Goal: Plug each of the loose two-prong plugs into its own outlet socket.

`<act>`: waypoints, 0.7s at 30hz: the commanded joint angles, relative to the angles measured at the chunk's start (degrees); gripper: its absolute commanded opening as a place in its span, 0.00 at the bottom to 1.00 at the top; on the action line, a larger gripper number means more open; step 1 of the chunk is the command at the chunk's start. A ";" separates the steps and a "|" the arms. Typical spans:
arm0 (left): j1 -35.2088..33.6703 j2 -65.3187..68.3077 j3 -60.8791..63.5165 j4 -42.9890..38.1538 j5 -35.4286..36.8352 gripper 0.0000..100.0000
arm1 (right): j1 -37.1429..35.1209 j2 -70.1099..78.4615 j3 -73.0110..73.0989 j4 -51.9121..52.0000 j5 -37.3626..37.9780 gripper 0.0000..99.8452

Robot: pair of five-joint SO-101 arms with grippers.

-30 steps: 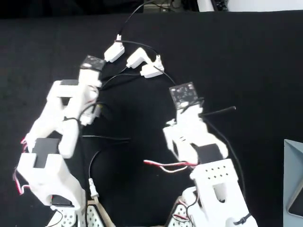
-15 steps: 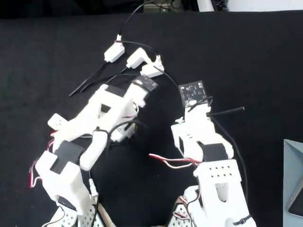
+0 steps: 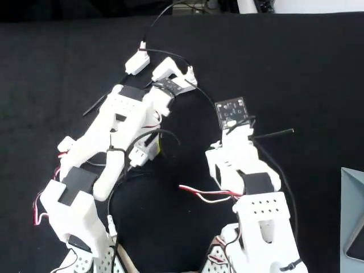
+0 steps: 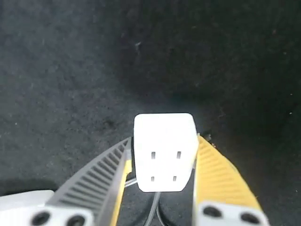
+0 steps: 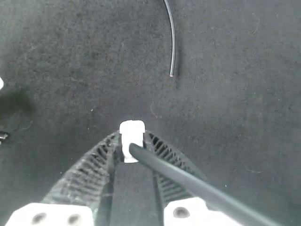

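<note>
A white outlet socket [image 4: 164, 157] with four slots sits between the grey and yellow fingers of my left gripper [image 4: 162, 162], which is part open just over the black cloth. From above, the left arm [image 3: 128, 122] stretches to the cluster of white socket blocks [image 3: 168, 69] at the back middle, its tip at the nearest block [image 3: 185, 85]. My right gripper [image 5: 131, 146] is shut on a small white two-prong plug [image 5: 131, 137], whose black cable [image 5: 188, 181] trails back over the fingers. The right arm [image 3: 233, 153] stands right of the cluster.
A further white socket [image 3: 136, 61] lies at the back with black leads running off the table. A loose black cable end [image 5: 171, 47] lies ahead of the right gripper. A grey tray [image 3: 352, 216] sits at the right edge.
The left arm has swung from the left side in toward the socket cluster. The right arm shifted slightly to the right early on and has held still since.
</note>
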 commanded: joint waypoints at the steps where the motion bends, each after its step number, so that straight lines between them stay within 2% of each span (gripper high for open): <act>1: -0.04 -1.23 -1.45 0.62 -0.53 0.21 | 0.53 -0.75 -4.09 -0.18 0.44 0.01; 7: 1.45 -2.37 -1.10 0.44 -0.09 0.21 | 0.53 -0.75 -4.09 -0.18 0.44 0.01; 12: 2.51 -4.84 2.68 -5.36 0.00 0.21 | 0.53 -0.75 -4.09 -0.18 0.44 0.01; 17: 2.86 -4.13 5.49 -12.04 8.88 0.21 | 0.53 -0.75 -3.91 -0.18 0.44 0.01; 21: 2.68 -5.01 5.05 -12.40 11.96 0.21 | 0.44 -0.66 -3.91 -0.18 0.44 0.01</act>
